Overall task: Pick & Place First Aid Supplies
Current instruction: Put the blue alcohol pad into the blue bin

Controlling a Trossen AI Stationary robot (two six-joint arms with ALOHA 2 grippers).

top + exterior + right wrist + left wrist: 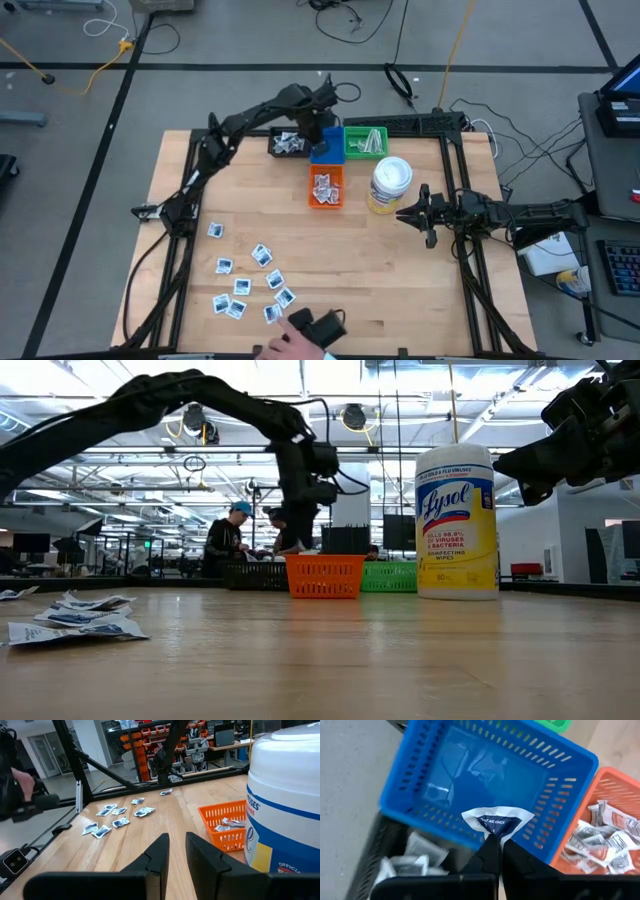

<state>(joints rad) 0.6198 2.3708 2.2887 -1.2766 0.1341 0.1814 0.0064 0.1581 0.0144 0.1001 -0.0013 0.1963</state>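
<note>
- High view: the left tool (pixel 318 135) hangs over the bins at 12 o'clock on the counter (pixel 400 280), above the blue bin (pixel 326 153).
- Left wrist view: its fingers are clenched on a white packet (pixel 498 823) with dark print, pinched by one edge just over the near wall of the blue bin (pixel 485 790). That bin looks empty inside.
- Black bin (pixel 288 144), at 9 o'clock from the blue one, already holds several packets; so does the orange bin (pixel 326 187), at 6 o'clock from the blue. The green bin (pixel 365 141), at 3 o'clock from the blue, holds pale strips.
- Loose packets (pixel 250 283) lie scattered at about 7 o'clock on the counter, roughly ten of them, all yet to be sorted.
- Right tool (pixel 426 215) waits at 3 o'clock on the counter, just beside the wipes tub (pixel 389 185), fingers a little apart and grasping nothing.
- A person's hand (pixel 292 343) holding a dark device shows at the 6 o'clock edge of the counter.
- My judgement: the job is partway, perhaps half done. The held packet needs dropping in a bin, then the scattered lot must follow.
</note>
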